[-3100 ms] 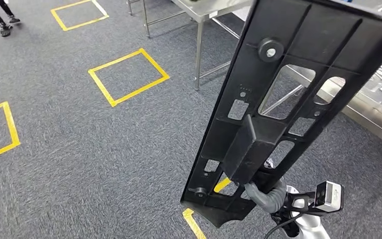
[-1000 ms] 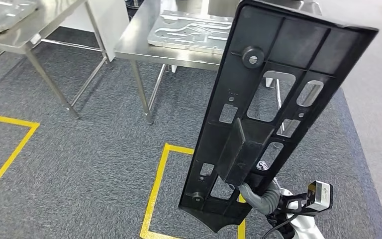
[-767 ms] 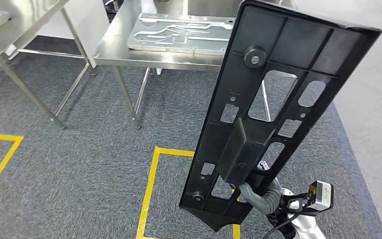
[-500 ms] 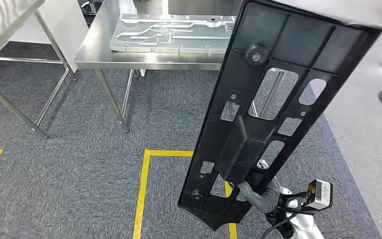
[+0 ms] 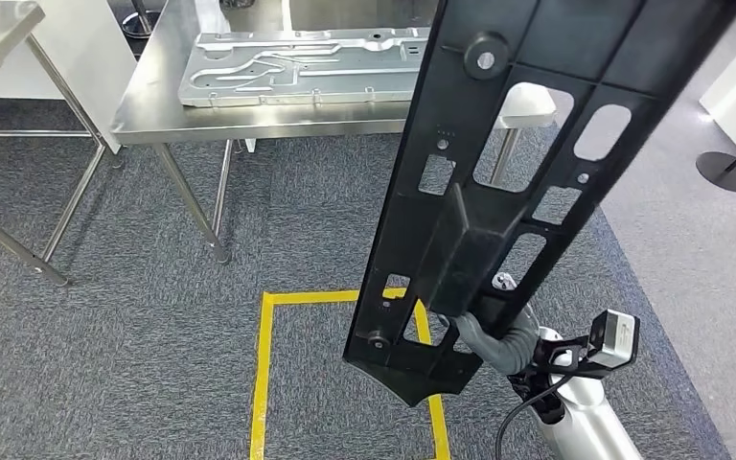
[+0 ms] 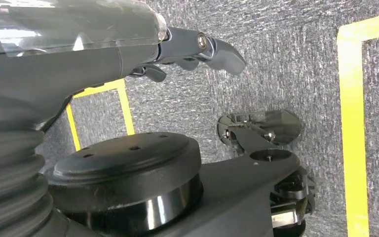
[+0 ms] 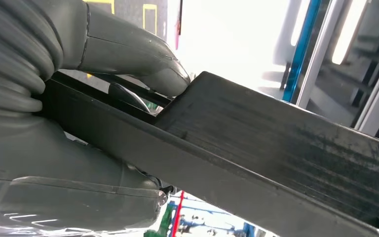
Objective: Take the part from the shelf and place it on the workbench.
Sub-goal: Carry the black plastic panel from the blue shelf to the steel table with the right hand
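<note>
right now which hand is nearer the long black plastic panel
Right. The right hand grips the long black plastic panel near its lower end; the left hand hangs over the carpet, holding nothing.

You get even, bright overhead light from the head view, with glare on the steel table. The right wrist view is blown out white behind.
</note>
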